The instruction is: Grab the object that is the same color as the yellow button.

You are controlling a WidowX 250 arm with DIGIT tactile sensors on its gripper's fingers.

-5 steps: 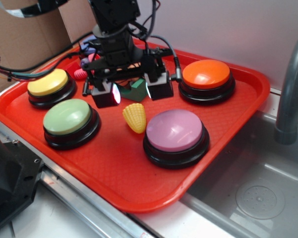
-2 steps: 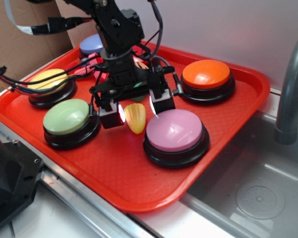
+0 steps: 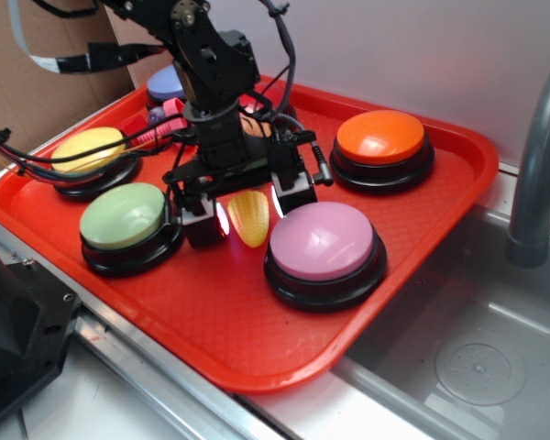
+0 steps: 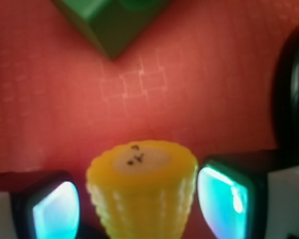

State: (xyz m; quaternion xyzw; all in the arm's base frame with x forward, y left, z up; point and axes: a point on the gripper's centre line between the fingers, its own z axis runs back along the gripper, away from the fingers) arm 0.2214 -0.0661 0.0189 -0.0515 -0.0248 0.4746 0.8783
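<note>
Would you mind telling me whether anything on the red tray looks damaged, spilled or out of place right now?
Nothing stands out. The toy corn cob lies intact on the red tray between the open claw's fingers. The only blemish is a few small dark specks on its flat end, seen in the wrist view.

We see the ridged yellow corn cob lying on the red tray; the pale yellow button sits far left.
</note>
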